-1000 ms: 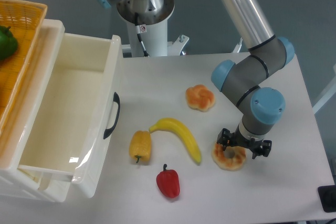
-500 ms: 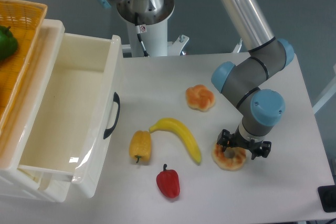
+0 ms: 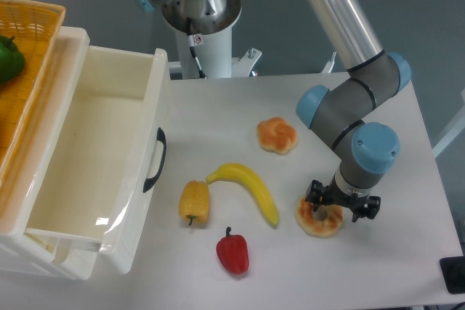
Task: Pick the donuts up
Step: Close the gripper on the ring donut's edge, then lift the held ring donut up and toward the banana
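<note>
Cream-tan donut [image 3: 317, 221] under gripper [image 3: 341, 209], banana [image 3: 248, 189] just beside

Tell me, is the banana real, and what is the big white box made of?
The banana looks like a plastic toy, not real fruit: its yellow skin is even, smooth and slightly glossy, with no brown spots. The white box also looks like plastic: its walls are thin, smooth and shiny, and light glints off the front corner. Its handle seems dark plastic too. I can't be sure from a picture alone.

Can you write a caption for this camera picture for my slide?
Robot gripper reaches down onto the donut beside a banana on the white table.
</note>
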Available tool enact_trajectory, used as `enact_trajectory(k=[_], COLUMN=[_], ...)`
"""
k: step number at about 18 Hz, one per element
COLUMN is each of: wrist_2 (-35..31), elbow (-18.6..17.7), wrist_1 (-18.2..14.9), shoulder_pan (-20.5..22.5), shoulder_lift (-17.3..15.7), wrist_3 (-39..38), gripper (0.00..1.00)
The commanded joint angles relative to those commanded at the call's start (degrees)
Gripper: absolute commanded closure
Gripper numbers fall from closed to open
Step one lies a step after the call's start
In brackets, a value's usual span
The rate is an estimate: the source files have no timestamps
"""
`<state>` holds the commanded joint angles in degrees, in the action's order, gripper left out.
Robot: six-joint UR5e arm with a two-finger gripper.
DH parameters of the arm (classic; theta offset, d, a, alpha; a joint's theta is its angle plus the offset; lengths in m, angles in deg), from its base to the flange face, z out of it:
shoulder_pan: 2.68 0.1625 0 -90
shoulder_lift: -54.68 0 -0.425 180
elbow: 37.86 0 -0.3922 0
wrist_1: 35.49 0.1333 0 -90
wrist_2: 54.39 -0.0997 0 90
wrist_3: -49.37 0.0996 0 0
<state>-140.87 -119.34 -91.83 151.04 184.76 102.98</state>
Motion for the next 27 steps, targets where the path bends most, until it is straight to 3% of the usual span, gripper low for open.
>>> enact_trajectory(k=[7,12,16,18,20,27], wrist_2=[-0.09,0.00,0.00,0.00,0.00,0.00], elbow=[-0.09,-0.09,-0.09,-0.17,-0.26,-0.26], wrist_1=[0.00,0.00,-0.09,-0.09,-0.09,-0.35], shoulder_pan=[-0.09,-0.09,-0.09,-0.09,-0.18,-1.58], shoulder_lift=[0.35,0.26,0.18,0.09,0.00,-3.24], wrist_3=[-0.09,-0.18,-0.26,-0.44,-0.53,2.71], gripper=[0.10,0.35,0.45,0.62,0.87,0.90])
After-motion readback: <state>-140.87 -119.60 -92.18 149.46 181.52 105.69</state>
